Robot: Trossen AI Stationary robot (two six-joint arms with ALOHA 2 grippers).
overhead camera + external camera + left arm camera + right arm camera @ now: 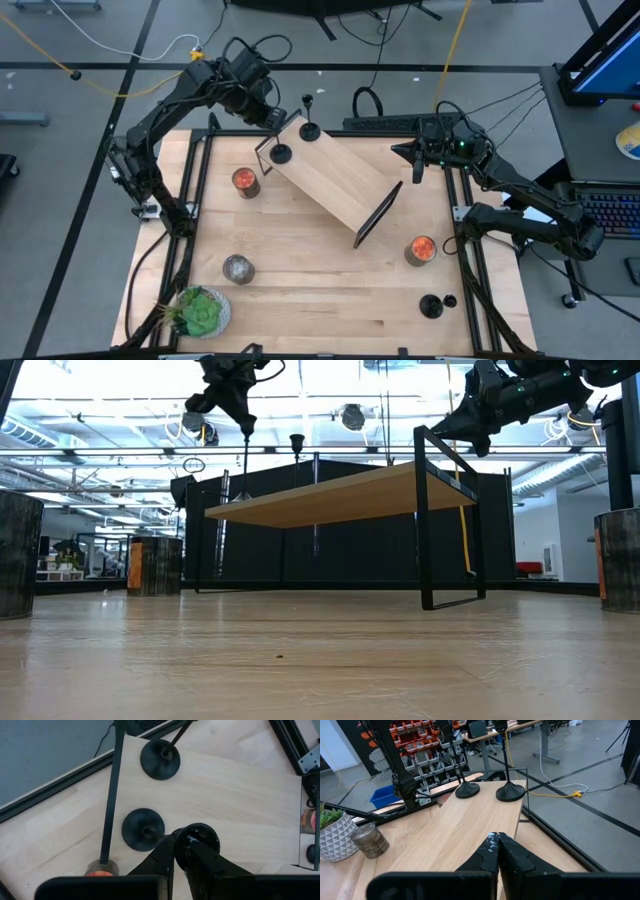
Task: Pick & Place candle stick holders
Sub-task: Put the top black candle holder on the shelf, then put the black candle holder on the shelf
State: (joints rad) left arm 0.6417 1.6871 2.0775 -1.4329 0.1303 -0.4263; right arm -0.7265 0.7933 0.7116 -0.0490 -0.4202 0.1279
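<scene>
Two candle stick holders (pixel 282 153) stand on the raised shelf (pixel 335 180); the left gripper (pixel 272 120), pinching one stem, hovers there. Another holder (pixel 431 305) waits on the tabletop (pixel 320 290). Right gripper (pixel 418 172) pressed together, idle.

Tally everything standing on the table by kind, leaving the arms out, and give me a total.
Candle stick holders: 3
Jar candles: 3
Potted plant: 1
Raised wooden shelf: 1
Total: 8
</scene>
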